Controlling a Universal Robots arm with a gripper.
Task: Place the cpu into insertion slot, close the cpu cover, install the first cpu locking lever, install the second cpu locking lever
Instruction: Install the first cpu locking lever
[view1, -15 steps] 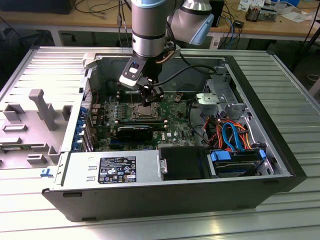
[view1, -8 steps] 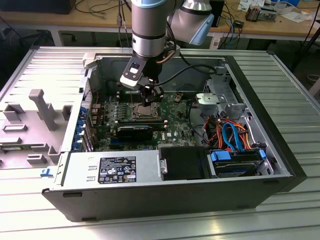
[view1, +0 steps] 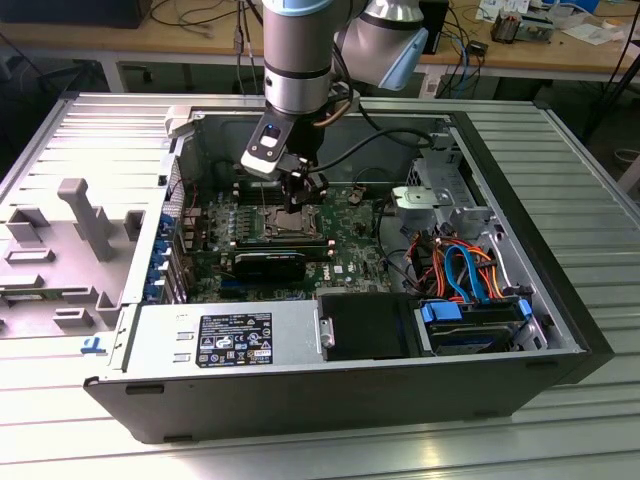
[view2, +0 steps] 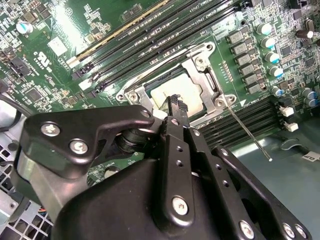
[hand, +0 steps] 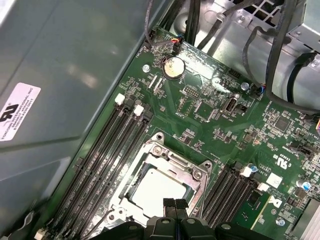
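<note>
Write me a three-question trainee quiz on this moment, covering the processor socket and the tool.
1. True or false: the cpu lies in the insertion slot.
2. The tool is: A) wide open, B) shut and empty, C) clamped on a screwdriver.
3. What long black parts flank the slot on two sides?
Key: 1 true; 2 B; 3 the memory slots.

Ribbed metal table (view1: 570, 180) with a case on it.
An open computer case (view1: 330, 395) lies on its side mid-table. A grey plastic fixture (view1: 85, 215) sits at the exterior view's left, and a small blue clip (view1: 92, 345) lies beside the case.
</note>
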